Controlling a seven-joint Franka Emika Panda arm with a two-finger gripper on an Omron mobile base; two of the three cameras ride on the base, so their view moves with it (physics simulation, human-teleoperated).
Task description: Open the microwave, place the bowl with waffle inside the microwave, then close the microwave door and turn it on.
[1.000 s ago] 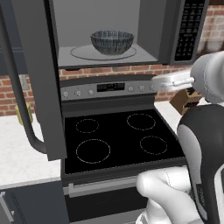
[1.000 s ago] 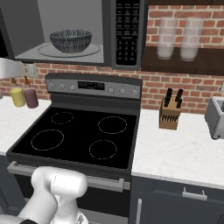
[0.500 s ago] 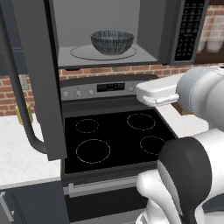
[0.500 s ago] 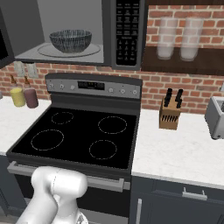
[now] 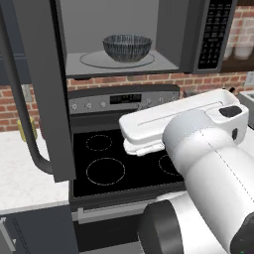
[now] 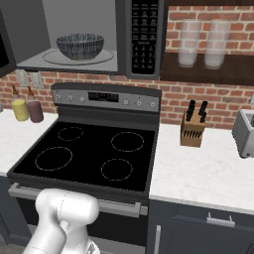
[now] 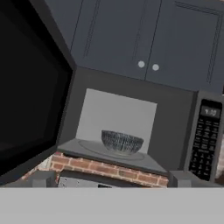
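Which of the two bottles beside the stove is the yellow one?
The yellow bottle is the outer one, farther from the stove; the dark reddish bottle stands between them.

One microwave (image 6: 94,37), one bowl (image 6: 80,46), four stove rings (image 6: 53,158), two bottles (image 6: 21,108), two glass jars (image 6: 189,43).

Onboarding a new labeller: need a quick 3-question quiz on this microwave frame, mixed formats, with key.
1. True or false: the microwave door is shut.
2. Where does the bowl sit?
A. On a stove burner
B. On the turntable inside the microwave
C. On the counter by the knife block
3. Fill in: the keypad is on the microwave's ____ side as the hand view shows it.

Key:
1. False; it is swung open to the left.
2. B
3. right
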